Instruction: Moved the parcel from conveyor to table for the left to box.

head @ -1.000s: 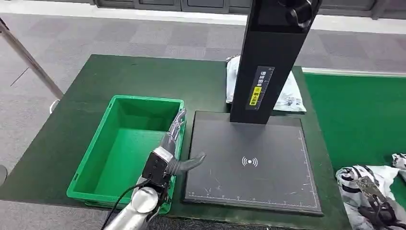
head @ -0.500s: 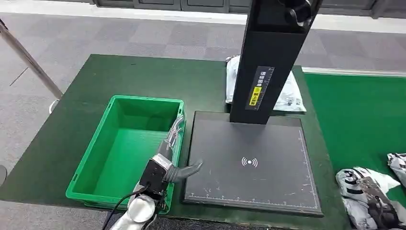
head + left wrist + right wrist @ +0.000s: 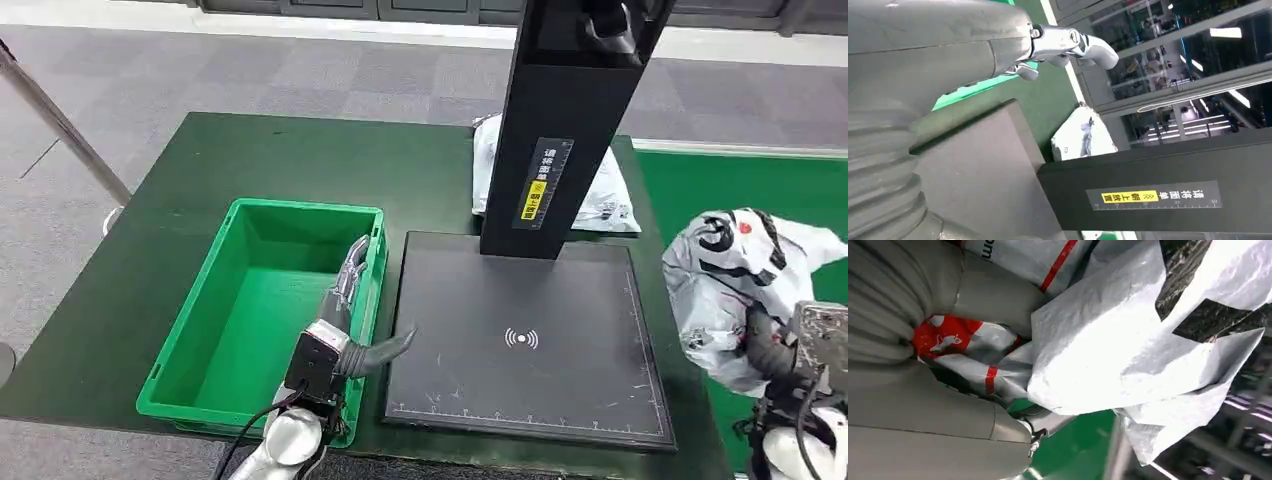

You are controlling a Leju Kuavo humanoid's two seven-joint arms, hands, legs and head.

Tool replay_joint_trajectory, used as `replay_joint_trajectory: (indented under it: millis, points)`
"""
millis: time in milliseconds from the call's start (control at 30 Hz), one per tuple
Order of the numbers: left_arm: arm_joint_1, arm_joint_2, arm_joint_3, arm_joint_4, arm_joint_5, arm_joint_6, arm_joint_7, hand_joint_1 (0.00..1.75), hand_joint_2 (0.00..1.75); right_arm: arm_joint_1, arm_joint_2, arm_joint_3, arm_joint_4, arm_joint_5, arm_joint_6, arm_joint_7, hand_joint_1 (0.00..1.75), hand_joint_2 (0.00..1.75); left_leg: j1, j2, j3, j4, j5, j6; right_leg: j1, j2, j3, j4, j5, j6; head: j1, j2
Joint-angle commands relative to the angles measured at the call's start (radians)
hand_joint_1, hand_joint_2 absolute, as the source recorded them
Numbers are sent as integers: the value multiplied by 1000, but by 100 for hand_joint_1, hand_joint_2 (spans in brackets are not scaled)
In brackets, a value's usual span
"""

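Here, in the head view, the black scanner pad (image 3: 525,340) with its tall black post (image 3: 570,120) is the landmark on the dark green table (image 3: 200,190). To the right of the pad, raised above the green conveyor (image 3: 740,200), is the parcel (image 3: 735,275): a crumpled, glossy white-grey plastic mailer with black markings and a small red spot near its top, its loose corner pointing away from the pad. The right hand (image 3: 790,350) grips it from below, dark fingers pressed into the plastic. To the left of the pad stands the green box (image 3: 210,320); the left hand (image 3: 345,320) lies over the box wall nearest the pad, fingers stretched out and holding nothing, thumb reaching onto the pad's edge. Behind the post lies a second white mailer (image 3: 605,195), flat on the table.

In the left wrist view, the left hand (image 3: 998,45) has its silver fingers (image 3: 1073,42) extended and apart, with nothing between them. The pad (image 3: 983,180) is beneath it, and the post (image 3: 1158,190) bears a yellow label; the second white mailer (image 3: 1083,140) lies beside the post.

In the right wrist view, the parcel (image 3: 1128,335) is close against the right hand (image 3: 948,430): wrinkled white film with black patches, red stripes and a red patch bearing a white figure. The grey thumb and palm are clamped against the plastic.
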Motion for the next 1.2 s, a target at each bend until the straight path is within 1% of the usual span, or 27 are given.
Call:
replay_joint_trajectory:
  millis: [33, 100, 167, 200, 333, 367, 433, 500, 533, 600, 700, 767, 867, 900, 933, 967, 1033, 1100, 1133, 1167, 1200]
  points:
    - [-47, 25, -23, 72, 16, -3, -8, 0, 175, 36, 97, 292, -243, -25, -60, -64, 175, 175, 0, 5, 1, -1, 0, -1, 0, 4, 0, 0, 1, -1, 0, 0]
    - [-53, 24, -35, 74, 17, -7, -7, 0, 175, 29, 110, 359, -242, 3, -42, -26, 175, 175, 1, 7, 2, -2, 0, -2, 1, 5, 0, -1, 1, -2, 0, 0]
    - [-55, 24, -40, 72, 18, -12, -7, 0, 175, 17, 103, 400, -225, 39, -35, -5, 175, 175, 1, 9, 3, -3, 0, -2, 2, 6, 0, -3, 3, -3, 0, 0]
    - [-58, 23, -44, 71, 18, -17, -6, 0, 175, 2, 99, 433, -199, 53, -6, 20, 175, 175, 1, 6, 2, -2, 0, -1, 1, 4, 0, -1, 2, -2, 0, 0]
    - [-67, 14, -50, 67, 8, -35, 7, 0, 175, -39, 91, 521, -93, 77, 46, 54, 175, 175, 2, 11, 4, -4, 1, -2, 2, 7, 0, -4, 4, -3, 0, 0]
    - [-67, 14, -50, 67, 8, -35, 7, 0, 175, -39, 91, 521, -93, 77, 46, 54, 175, 175, 2, 12, 6, -7, 3, -3, 3, 7, 2, -7, 5, -4, 0, 0]
    - [-68, 14, -50, 67, 8, -35, 8, 0, 175, -39, 90, 525, -86, 79, 46, 53, 175, 175, 2, 7, 3, -4, 1, -2, 2, 4, 2, -4, 3, -2, 0, 0]
    - [-67, 14, -49, 68, 8, -36, 8, 0, 175, -39, 87, 523, -87, 78, 46, 53, 175, 175, 2, 7, 4, -3, 1, -2, 2, 4, 2, -3, 3, -3, 0, 0]
    - [-67, 15, -49, 68, 8, -36, 8, 0, 175, -40, 84, 520, -89, 78, 46, 54, 175, 175, 1, 3, 2, -2, 1, -2, 1, 1, 1, -1, 1, -2, 0, 0]
    - [-67, 15, -49, 68, 8, -36, 8, 0, 175, -40, 84, 520, -89, 78, 46, 54, 175, 175, 1, 0, 2, -1, 1, -2, 1, -1, 1, -1, 1, -2, 0, 0]
    - [-67, 15, -49, 68, 8, -36, 8, 0, 175, -40, 84, 520, -89, 78, 46, 54, 175, 175, 1, 3, 2, -2, 1, -2, 2, 2, 2, -2, 2, -2, 0, 0]
    - [-67, 15, -49, 68, 8, -36, 8, 0, 175, -40, 84, 520, -89, 78, 46, 54, 175, 175, 0, 1, 1, -1, 1, -2, 1, 1, 0, -1, 1, -2, 0, 0]
    - [-67, 15, -49, 68, 8, -36, 8, 0, 175, -40, 84, 520, -89, 78, 46, 54, 175, 175, 1, 1, 1, -1, 1, -2, 1, 1, 0, -1, 1, -2, 0, 0]
    - [-69, 11, -46, 69, 7, -42, 9, 0, 175, -39, 69, 548, -86, 94, 84, 78, 175, 175, 1, 4, 4, -4, 1, -3, 2, 3, 2, -4, 3, -3, 0, 0]
    - [-70, 8, -44, 68, 6, -46, 10, 0, 175, -43, 69, 565, -74, 107, 101, 90, 175, 175, 1, 1, 1, -1, 1, -2, 1, 0, 0, -1, 1, -2, 0, 0]
    - [-71, 7, -44, 68, 5, -52, 13, 0, 175, -44, 67, 581, -63, 119, 113, 97, 175, 175, 1, 2, 1, -2, 1, -2, 1, 1, 1, -2, 1, -2, 0, 0]
    - [-80, 1, -47, 68, -2, -68, 19, 0, 175, -55, 52, 645, -22, 189, 159, 142, 175, 175, 1, 3, 2, -2, 1, -2, 2, 2, 1, -2, 2, -2, 0, 0]
    - [-91, -4, -49, 70, -5, -79, 25, 0, 175, -81, 38, 688, 26, 218, 201, 168, 175, 175, 2, 2, 1, -1, 1, -2, 2, 2, 0, -1, 1, -2, 0, 0]
    - [-99, -7, -50, 72, -7, -86, 30, 0, 175, -109, 25, 719, 67, 232, 241, 187, 175, 175, 2, 4, 2, -2, 1, -2, 2, 3, 1, -2, 2, -2, 0, 0]
    - [-104, -9, -51, 74, -8, -89, 34, 0, 175, -119, 21, 729, 93, 223, 257, 186, 65, 175, 2, 4, 1, -1, 1, -2, 2, 3, 0, -2, 2, -2, 0, 0]
    - [-106, -10, -50, 74, -9, -92, 36, 0, 175, -125, 10, 744, 110, 231, 267, 188, 2, 175, 1, 3, 1, -1, 1, -2, 2, 2, 0, -1, 2, -2, 0, 0]
